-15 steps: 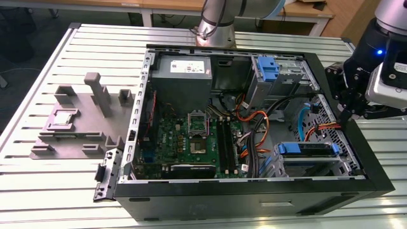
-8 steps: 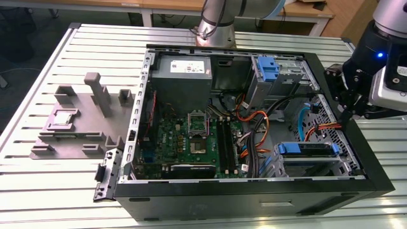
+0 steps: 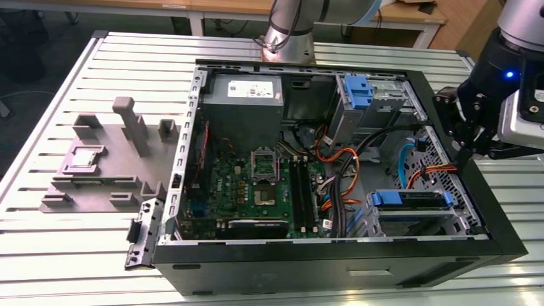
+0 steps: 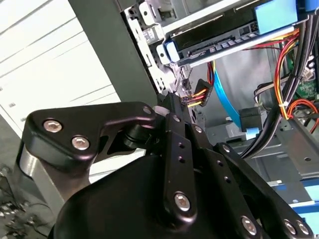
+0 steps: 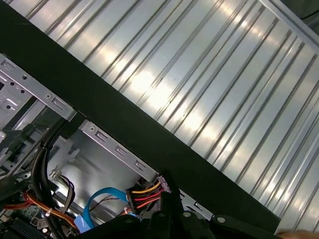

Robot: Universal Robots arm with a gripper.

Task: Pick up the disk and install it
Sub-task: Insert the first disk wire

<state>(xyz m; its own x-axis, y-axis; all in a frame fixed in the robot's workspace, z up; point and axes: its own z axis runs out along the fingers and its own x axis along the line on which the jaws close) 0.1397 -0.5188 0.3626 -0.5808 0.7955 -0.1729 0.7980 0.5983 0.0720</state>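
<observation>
Shiny ribbed metal table [image 5: 224, 74]; matt black case [image 3: 323, 264]

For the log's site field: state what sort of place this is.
Probably a robotics lab or test bench for PC assembly: an open computer case lies on a slatted metal table, a robot arm rises at the case's far side, and a grey parts fixture sits beside the case.
</observation>
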